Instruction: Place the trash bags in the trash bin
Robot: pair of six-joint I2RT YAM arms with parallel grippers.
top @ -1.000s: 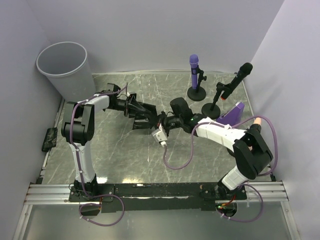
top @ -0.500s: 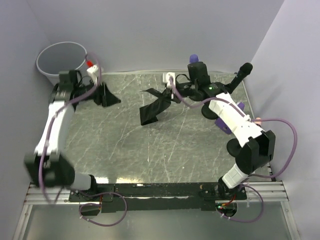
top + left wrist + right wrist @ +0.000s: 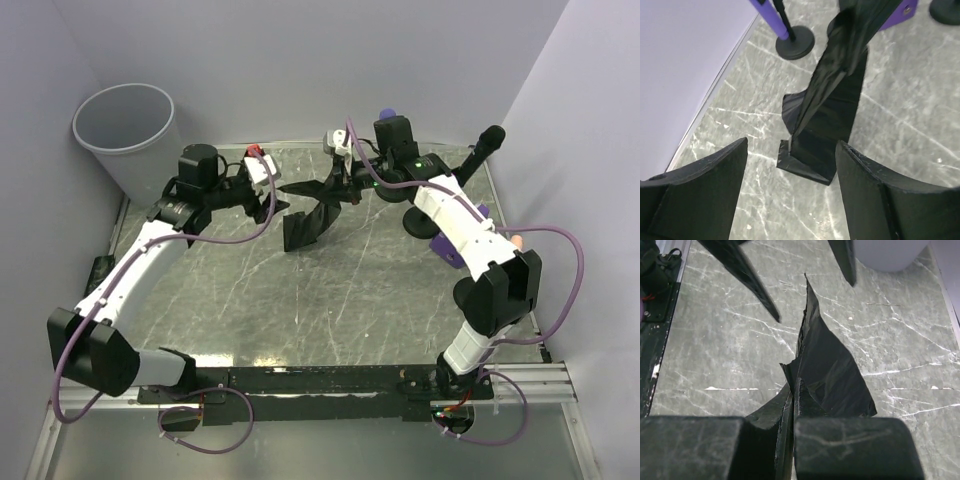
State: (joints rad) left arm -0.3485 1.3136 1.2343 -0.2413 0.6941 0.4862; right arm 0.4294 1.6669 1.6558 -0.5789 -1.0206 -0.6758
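The light grey trash bin [image 3: 128, 135] stands at the back left corner; its base also shows in the right wrist view [image 3: 890, 255]. A black trash bag [image 3: 305, 225] hangs from my right gripper [image 3: 338, 186], which is shut on its upper end, with its lower end on or just above the table. In the right wrist view my right gripper [image 3: 794, 405] pinches the bag [image 3: 827, 370]. My left gripper [image 3: 272, 203] is open and empty just left of the bag. In the left wrist view my left gripper [image 3: 790, 200] faces the bag [image 3: 830, 115] without touching it.
A purple microphone on a round stand [image 3: 790, 40] and a black microphone on a stand [image 3: 478, 152] stand at the back right. A purple object [image 3: 468, 225] lies near the right wall. A small black item [image 3: 97, 280] lies off the table's left edge.
My left gripper has swung from beside the trash bin to the right, up to the hanging bag. My right gripper still holds the bag and has moved up.
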